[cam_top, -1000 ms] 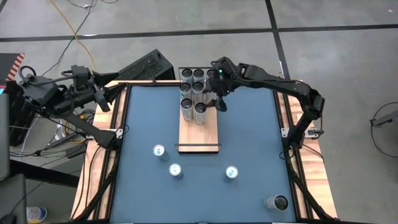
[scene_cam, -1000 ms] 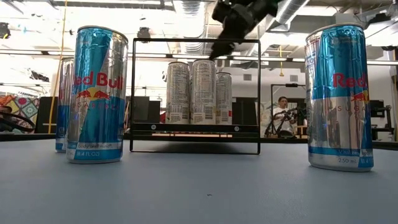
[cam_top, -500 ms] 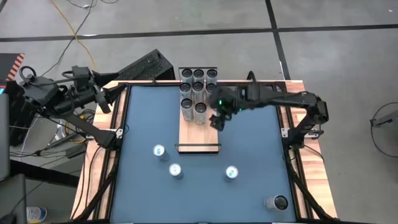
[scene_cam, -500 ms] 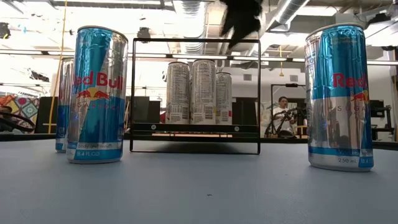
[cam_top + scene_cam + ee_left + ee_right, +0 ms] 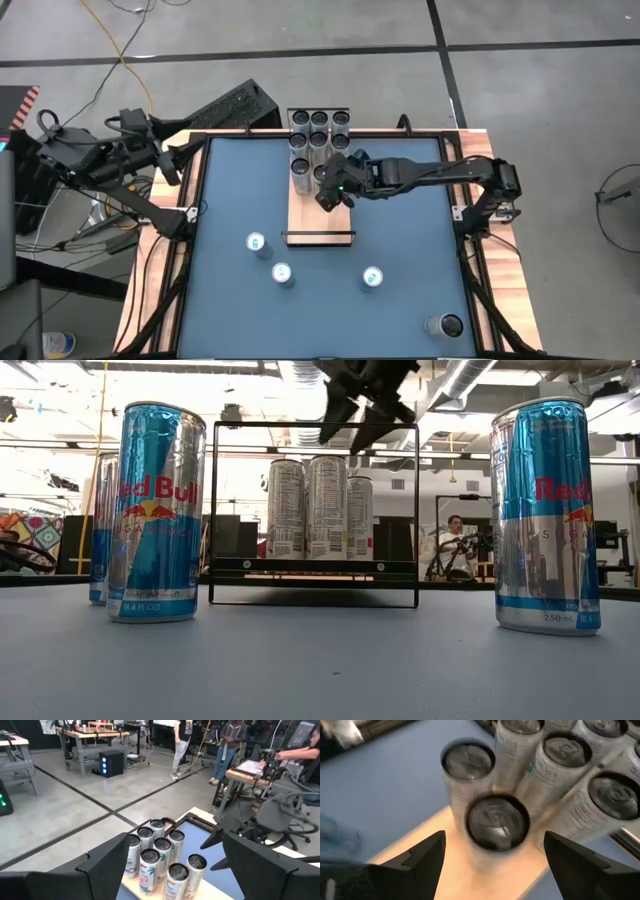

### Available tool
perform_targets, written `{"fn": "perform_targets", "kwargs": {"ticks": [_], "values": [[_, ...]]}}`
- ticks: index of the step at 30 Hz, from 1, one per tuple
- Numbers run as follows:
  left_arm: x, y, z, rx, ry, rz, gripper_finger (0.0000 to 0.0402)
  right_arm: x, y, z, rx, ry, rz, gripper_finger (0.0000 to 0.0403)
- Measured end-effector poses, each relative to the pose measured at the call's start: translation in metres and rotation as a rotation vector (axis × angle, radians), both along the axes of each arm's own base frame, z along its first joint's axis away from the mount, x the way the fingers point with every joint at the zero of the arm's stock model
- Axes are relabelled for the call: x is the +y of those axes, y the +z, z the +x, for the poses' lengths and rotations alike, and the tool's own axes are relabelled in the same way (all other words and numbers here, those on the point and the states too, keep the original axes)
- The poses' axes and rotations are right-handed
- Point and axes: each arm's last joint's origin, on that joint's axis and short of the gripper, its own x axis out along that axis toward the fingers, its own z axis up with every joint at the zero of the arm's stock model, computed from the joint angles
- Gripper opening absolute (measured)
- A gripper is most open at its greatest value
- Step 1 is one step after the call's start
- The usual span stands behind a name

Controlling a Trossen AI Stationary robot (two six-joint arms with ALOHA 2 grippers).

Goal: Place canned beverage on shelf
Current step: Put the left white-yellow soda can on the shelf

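Note:
The light-wood shelf [image 5: 320, 215] lies on the blue table, and several silver cans [image 5: 311, 142] stand upright on its far half. My right gripper [image 5: 335, 192] hovers open just above the nearest cans. In the right wrist view [image 5: 493, 837] its fingers stand either side of one can's top [image 5: 496, 822] without touching it. The low view shows this gripper [image 5: 353, 420] above the can tops [image 5: 318, 460]. Three blue cans [image 5: 257, 243], [image 5: 283, 274], [image 5: 372, 277] stand on the table near the shelf's near end. My left gripper [image 5: 175, 845] is open and empty at the table's far left corner [image 5: 172, 160].
A dark-topped can [image 5: 446, 325] stands at the table's near right corner. The shelf's black rail [image 5: 320, 238] crosses its near end. A black keyboard-like object [image 5: 235, 108] lies beyond the far left edge. People show in the room behind [image 5: 455, 540].
My right gripper has moved from the far right side of the shelf's cans toward the table's near edge, then a little left. It now hovers over the nearest cans. The cans have stayed where they were.

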Motion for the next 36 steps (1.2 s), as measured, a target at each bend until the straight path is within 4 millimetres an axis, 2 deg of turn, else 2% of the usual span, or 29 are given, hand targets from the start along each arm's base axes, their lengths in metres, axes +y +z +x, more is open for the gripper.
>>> {"fn": "perform_targets", "kwargs": {"ticks": [12, 17, 20, 28, 36], "values": [[0.000, -0.003, -0.001, 0.013, 0.004, -0.011, 0.0309, -0.003, 0.000, 0.001, -0.033, -0.066, -0.039, 0.0322], [0.000, -0.003, -0.001, 0.013, 0.004, -0.011, 0.0309, -0.001, -0.009, 0.006, 0.018, -0.018, -0.059, 0.0322], [0.000, -0.003, 0.000, 0.013, 0.004, -0.012, 0.0309, 0.000, -0.012, 0.016, 0.002, 0.020, -0.095, 0.0322], [0.000, -0.003, 0.000, 0.002, 0.006, -0.027, 0.0309, -0.011, -0.022, 0.018, 0.070, 0.060, -0.090, 0.0322], [0.000, -0.003, 0.000, 0.001, 0.007, -0.028, 0.0309, -0.019, -0.022, 0.018, 0.088, 0.086, -0.094, 0.0319]]}}
